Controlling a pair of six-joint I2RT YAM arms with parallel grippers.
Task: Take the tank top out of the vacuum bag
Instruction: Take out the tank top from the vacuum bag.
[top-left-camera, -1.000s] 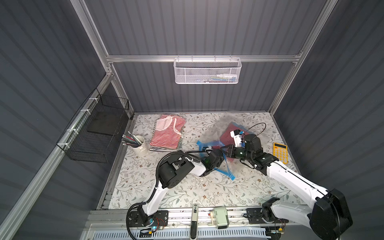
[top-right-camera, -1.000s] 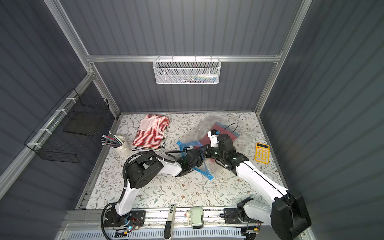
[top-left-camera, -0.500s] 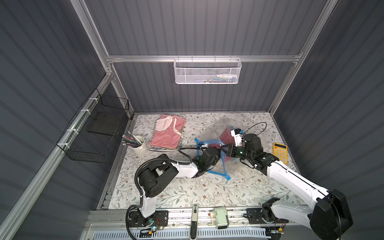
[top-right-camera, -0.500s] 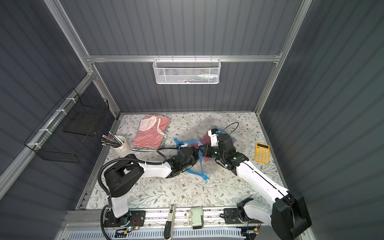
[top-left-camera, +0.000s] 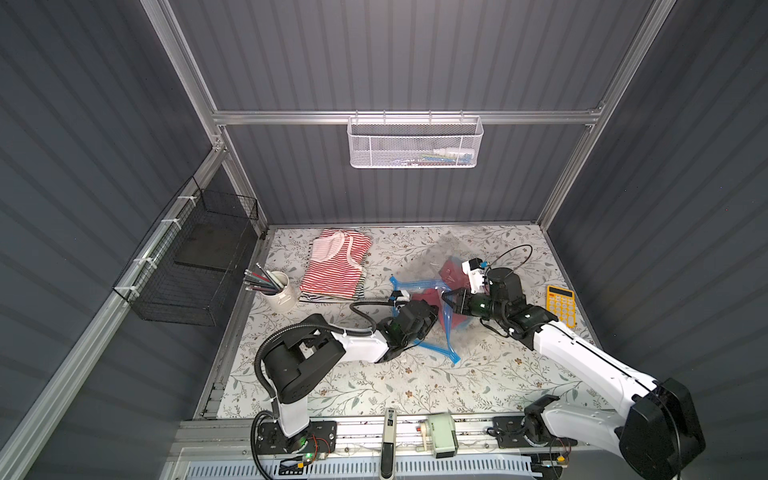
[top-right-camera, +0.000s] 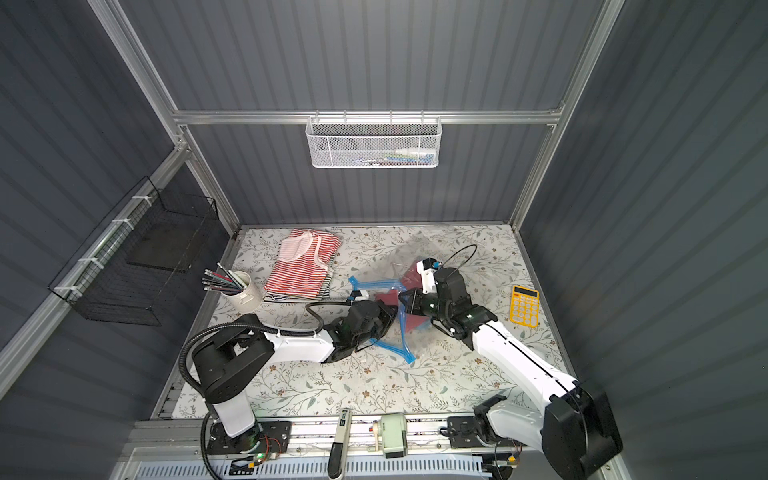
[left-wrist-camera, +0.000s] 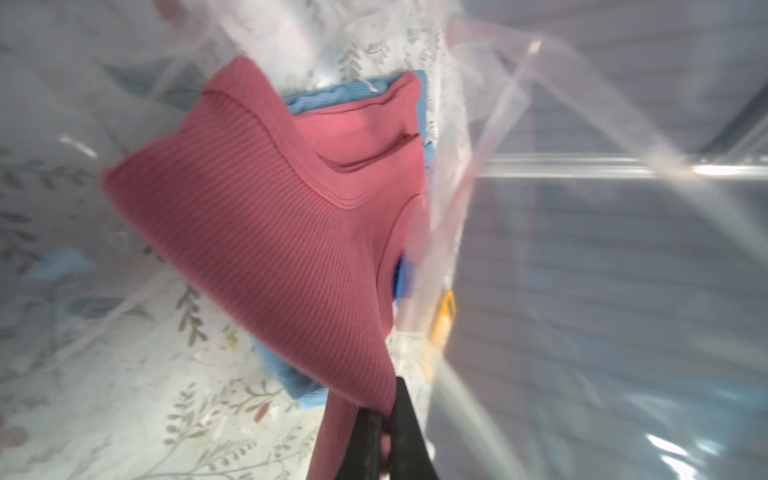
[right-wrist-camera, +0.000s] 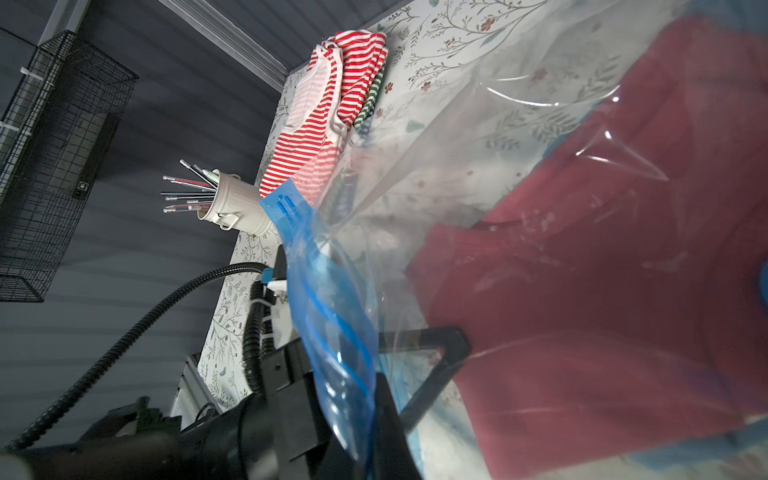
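The bag (top-left-camera: 428, 266) lies on the table (top-left-camera: 374, 382), a little right of the middle, with its mouth toward the left and near side. Inside it is the dark red top (left-wrist-camera: 266, 232), and under that a light blue cloth (left-wrist-camera: 291, 386). My left gripper (left-wrist-camera: 388, 409) reaches into the mouth; its fingers are pressed together and pinch a corner of the top. My right gripper (top-left-camera: 446, 296) comes from the right, also closed, pinching the bag at its twisted blue zip strip (right-wrist-camera: 332, 316). In the right wrist view the clear plastic lies in front of the top.

Left of the bag is a pile of striped shirts (top-left-camera: 336, 270), and further left a cup (top-left-camera: 282, 297) with pencils (top-left-camera: 259, 278) in it. A yellow calculator (top-left-camera: 561, 303) lies right of my right arm. On the far wall hangs a white basket (top-left-camera: 413, 143) with small things that I cannot make out. On the left wall a black basket (top-left-camera: 166, 291) holds a dark flat plate (top-left-camera: 208, 245).
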